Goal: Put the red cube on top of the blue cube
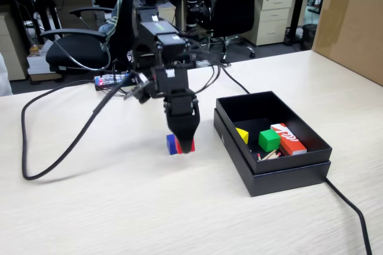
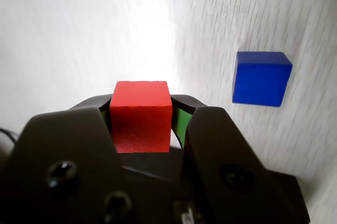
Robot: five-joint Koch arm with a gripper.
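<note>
**Red cube clamped in fingers, blue cube alongside on worktop**

The arm reaches down over the pale wood-grain worktop (image 1: 119,207). In the wrist view the fingers (image 2: 141,124) are clamped on the red cube (image 2: 141,124), one black jaw against each side face; the top and near faces of the cube are exposed. In the fixed view the red cube (image 1: 188,146) shows only partly below the black finger housing, low at the worktop; contact with the surface cannot be determined.

The blue cube (image 1: 172,144) rests on the worktop just beside the red cube, to its left in the fixed view. In the wrist view the blue cube (image 2: 261,78) lies to the right of the fingers, clear of them.

An open black box (image 1: 287,174) sits to the right in the fixed view. It contains a green cube (image 1: 268,140), a yellow piece (image 1: 242,135) and an orange-red box with white lettering (image 1: 288,138). A black cable (image 1: 54,147) runs across the worktop at left.
</note>
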